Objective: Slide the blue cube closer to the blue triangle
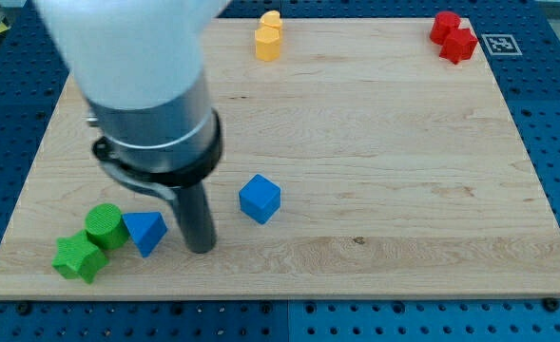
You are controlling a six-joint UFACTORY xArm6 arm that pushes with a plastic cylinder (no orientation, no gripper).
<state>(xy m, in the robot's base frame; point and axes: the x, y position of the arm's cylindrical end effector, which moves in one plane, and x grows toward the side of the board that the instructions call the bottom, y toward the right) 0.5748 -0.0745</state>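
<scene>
The blue cube [260,199] sits on the wooden board [375,142] left of centre, toward the view's bottom. The blue triangle [145,231] lies near the view's bottom left. My tip [201,249] touches the board between them, just right of the blue triangle and left of and below the blue cube, touching neither. The arm's wide white and grey body fills the view's top left and hides the board behind it.
A green cylinder [104,226] and a green star-shaped block [78,257] sit just left of the blue triangle. Two yellow blocks [269,37] stand at the top middle edge. Two red blocks [453,36] stand at the top right corner.
</scene>
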